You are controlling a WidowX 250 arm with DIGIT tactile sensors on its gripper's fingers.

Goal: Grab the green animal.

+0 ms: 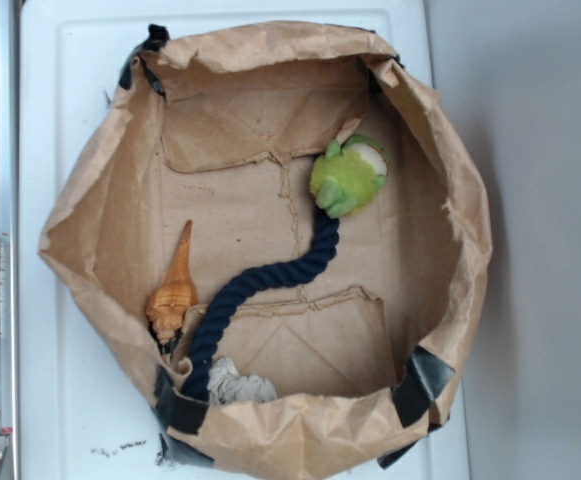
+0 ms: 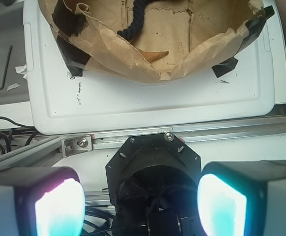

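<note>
The green animal (image 1: 348,178), a fuzzy lime-green plush with a white patch, lies at the back right of the brown paper bin (image 1: 450,200), touching the upper end of a navy rope (image 1: 260,285). The wrist view does not show it. My gripper (image 2: 140,206) does not appear in the exterior view. In the wrist view its two glowing pads (image 2: 59,209) stand wide apart, open with nothing between them. It hangs outside the bin, over the arm's black base (image 2: 152,167).
An orange-brown seashell (image 1: 175,290) lies at the bin's left, beside the rope's lower end. The bin sits on a white board (image 1: 60,400). An aluminium rail (image 2: 206,130) and cables (image 2: 0,140) lie between the board and the base.
</note>
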